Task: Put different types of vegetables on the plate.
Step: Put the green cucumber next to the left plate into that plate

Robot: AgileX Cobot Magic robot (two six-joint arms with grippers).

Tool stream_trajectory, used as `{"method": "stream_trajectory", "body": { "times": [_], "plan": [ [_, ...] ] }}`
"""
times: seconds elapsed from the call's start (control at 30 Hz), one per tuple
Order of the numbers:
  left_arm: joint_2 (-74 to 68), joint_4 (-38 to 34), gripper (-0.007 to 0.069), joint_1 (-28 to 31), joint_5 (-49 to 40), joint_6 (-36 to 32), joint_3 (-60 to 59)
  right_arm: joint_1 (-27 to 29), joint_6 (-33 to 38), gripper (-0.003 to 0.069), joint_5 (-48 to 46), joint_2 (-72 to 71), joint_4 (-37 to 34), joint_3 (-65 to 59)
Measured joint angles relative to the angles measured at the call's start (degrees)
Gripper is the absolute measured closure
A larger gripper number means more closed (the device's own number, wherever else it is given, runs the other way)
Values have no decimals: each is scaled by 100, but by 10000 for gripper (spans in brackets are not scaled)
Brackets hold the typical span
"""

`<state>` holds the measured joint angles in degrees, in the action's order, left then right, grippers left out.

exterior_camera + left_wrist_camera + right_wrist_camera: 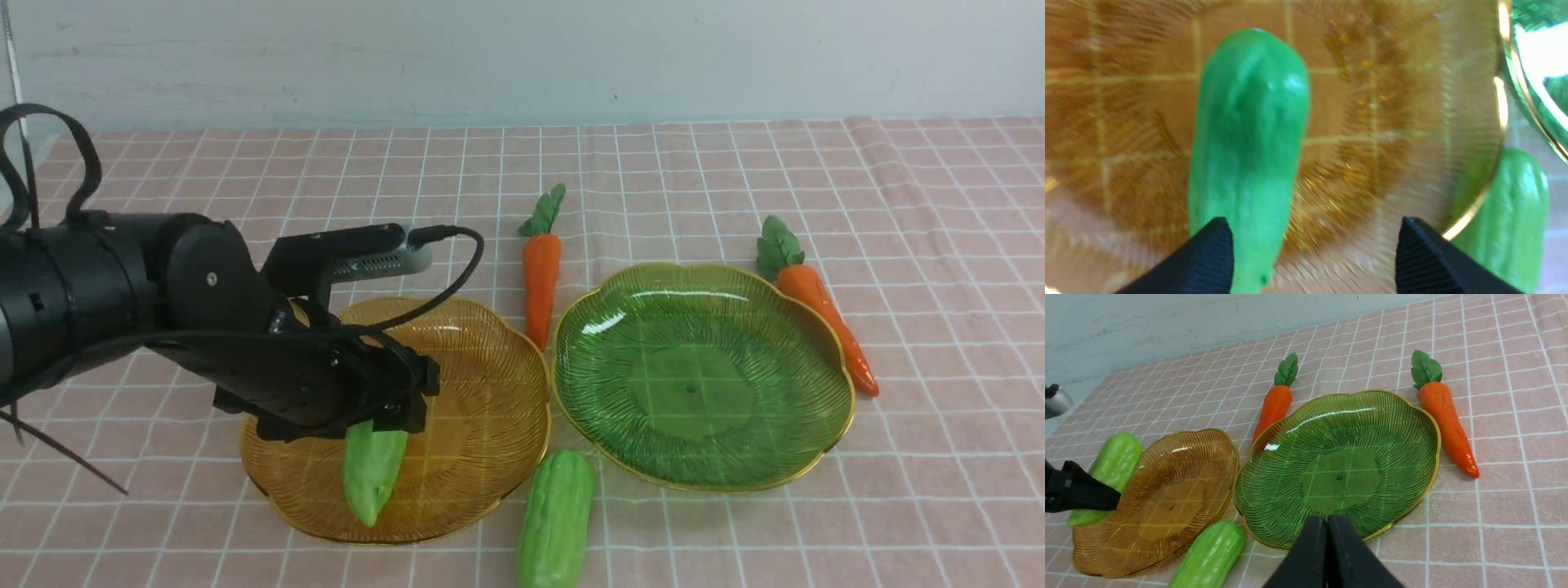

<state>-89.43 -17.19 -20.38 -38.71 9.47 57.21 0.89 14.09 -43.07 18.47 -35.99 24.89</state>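
Left gripper (1312,228) is moving low over the amber ribbed plate (490,343), jaws spread wide. One light-green toy gourd (371,474) lies in that plate beneath them, lengthwise towards the near rim. In the left wrist view its end shows between the open fingers, so it is not clamped. Right gripper (1327,543) is out of the front view; its own camera shows the jaws pressed together on nothing, short of the near edge of the green ribbed plate (702,457), which holds no vegetables. A second gourd (557,523) lies on the pink checked tablecloth (939,490), just off the amber plate's near rim and between the two plates. One toy carrot (540,278) lies in the gap between the plates at the far side, its tip close to both rims. The other carrot (824,314) lies along the green plate's right rim, leaves to the rear. Assessment: both vegetable types look like glossy moulded toys, probably light and fairly stiff, with a smooth skin that may slide under the pads. The gourds are best taken across the mid-body. The carrots taper, so a hold on the thick shoulder just below the leaves should be more secure than one near the tip. The plates appear thin and may shift if a rim is nudged.
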Motion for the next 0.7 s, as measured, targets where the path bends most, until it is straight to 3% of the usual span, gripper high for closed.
{"method": "stream_trajectory", "body": {
  "times": [0.1, 0.3, 0.4, 0.5, 0.7],
  "plan": [
    [0, -213, 222, -123, -440, -88, 107, 0, 0, 674, 0, 0, -24, 0],
    [-2, -239, 464, -1467, -565, -342, 106, 0, 0, 674, 9, 0, -79, 0],
    [-7, 41, 514, -2027, -298, -360, 106, 0, 0, 674, 9, 0, -93, 0],
    [-97, 211, 474, -2145, -89, -360, 108, 0, 0, 674, 9, 0, -111, 0],
    [-640, 271, 190, -2150, 240, -360, 118, 0, 0, 674, 9, 0, -179, 0]
  ]
}}
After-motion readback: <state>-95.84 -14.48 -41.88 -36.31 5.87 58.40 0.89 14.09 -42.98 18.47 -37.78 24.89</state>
